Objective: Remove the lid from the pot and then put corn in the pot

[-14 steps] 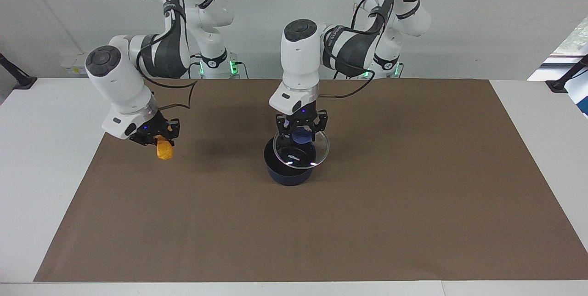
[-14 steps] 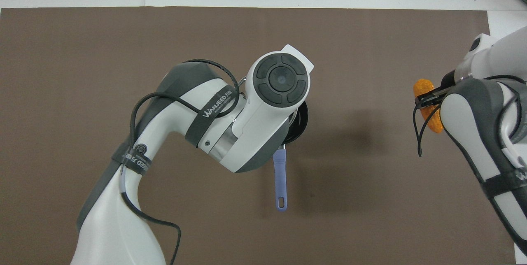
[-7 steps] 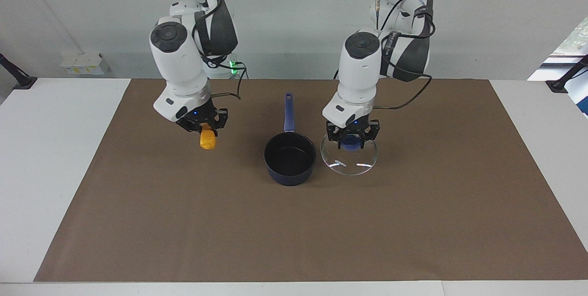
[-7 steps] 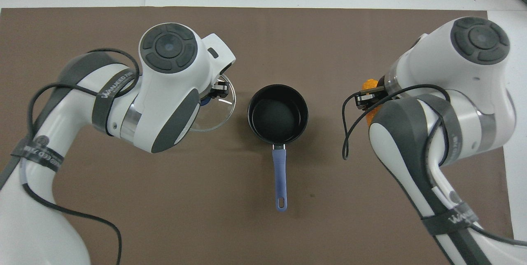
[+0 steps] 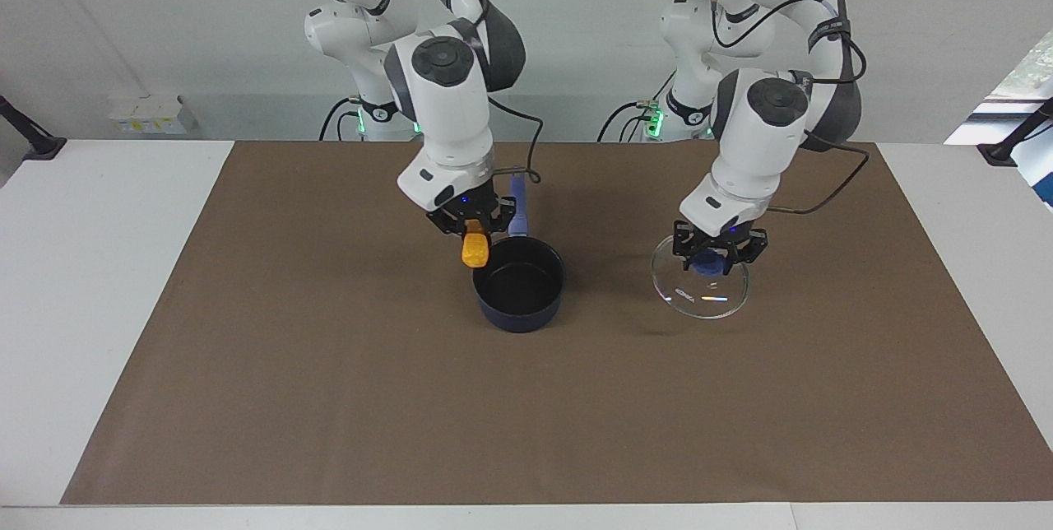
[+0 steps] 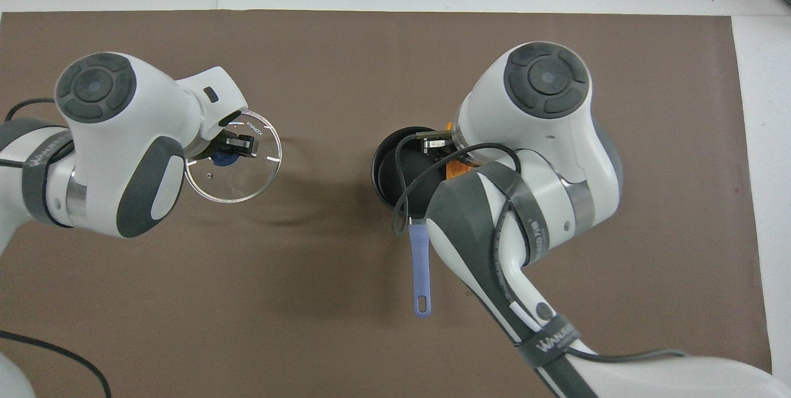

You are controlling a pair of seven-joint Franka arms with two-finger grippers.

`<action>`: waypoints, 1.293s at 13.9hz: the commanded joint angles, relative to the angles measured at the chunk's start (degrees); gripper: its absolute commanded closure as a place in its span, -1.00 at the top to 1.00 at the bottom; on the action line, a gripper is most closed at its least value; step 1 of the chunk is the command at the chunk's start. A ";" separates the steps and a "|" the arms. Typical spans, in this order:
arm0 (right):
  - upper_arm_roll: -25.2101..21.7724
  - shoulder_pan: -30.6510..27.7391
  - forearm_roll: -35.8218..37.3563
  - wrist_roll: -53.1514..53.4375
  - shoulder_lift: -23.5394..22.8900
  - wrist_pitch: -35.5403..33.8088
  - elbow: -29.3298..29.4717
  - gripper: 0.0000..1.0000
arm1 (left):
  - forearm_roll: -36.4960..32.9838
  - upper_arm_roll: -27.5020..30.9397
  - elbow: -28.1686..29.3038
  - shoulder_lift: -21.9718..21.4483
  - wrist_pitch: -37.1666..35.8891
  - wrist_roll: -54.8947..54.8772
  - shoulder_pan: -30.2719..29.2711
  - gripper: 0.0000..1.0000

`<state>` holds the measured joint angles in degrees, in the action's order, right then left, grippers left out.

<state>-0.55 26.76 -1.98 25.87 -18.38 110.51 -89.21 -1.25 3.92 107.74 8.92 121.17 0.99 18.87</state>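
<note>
The left gripper [image 5: 714,254] is clamped on the blue knob of the round clear glass lid [image 5: 700,286], held over the brown mat [image 5: 329,398] toward the left arm's end. The small dark navy pot [image 5: 519,287] sits mid-mat, uncovered. The right gripper [image 5: 473,227] pinches the yellow-orange corn cob [image 5: 475,249] over the pot's rim; released there, the cob might strike the rim and roll off outside.

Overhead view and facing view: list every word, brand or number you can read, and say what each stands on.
"WANJEED": on the strap round the right arm, in the overhead view.
White lettering on the lid, held by the left hand: too small to read.
Strap on the left arm: print mostly hidden, unreadable.
Nothing readable on the pot or corn.
</note>
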 commanded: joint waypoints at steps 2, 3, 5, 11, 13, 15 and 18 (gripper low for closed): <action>-0.06 1.63 -1.63 0.76 -4.03 3.21 2.29 -1.00 | 1.25 -0.67 9.32 -5.14 6.70 -8.27 -5.49 -1.00; 0.20 1.89 -1.63 0.76 -4.90 4.18 2.03 -1.00 | 1.95 -0.67 10.46 -5.14 7.67 -11.07 -7.16 -1.00; 0.20 3.03 -1.45 0.68 -6.84 5.41 1.94 -1.00 | 4.23 -0.58 12.92 -4.97 10.91 -16.17 -10.24 -1.00; 0.20 3.13 -1.54 -0.11 -8.25 8.93 -1.66 -1.00 | 5.73 -0.58 18.73 -3.91 18.65 -22.52 -15.70 -1.00; 0.20 3.30 -1.63 -0.11 -8.42 10.95 -2.54 -0.95 | 5.73 -0.58 19.26 -2.95 19.28 -22.52 -16.41 -1.00; 0.20 2.87 -1.63 -0.29 -9.04 11.83 -2.63 -0.86 | 5.73 -0.49 19.26 -1.98 19.45 -22.52 -16.50 -1.00; 0.29 2.60 -1.63 -0.38 -9.39 12.98 -3.60 -0.65 | 5.73 -0.49 19.09 -1.89 19.10 -22.43 -16.50 0.26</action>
<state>-0.60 30.00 -2.76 26.14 -27.86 121.68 -91.52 3.48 3.94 126.18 7.49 139.05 -20.31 3.18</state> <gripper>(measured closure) 0.639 0.348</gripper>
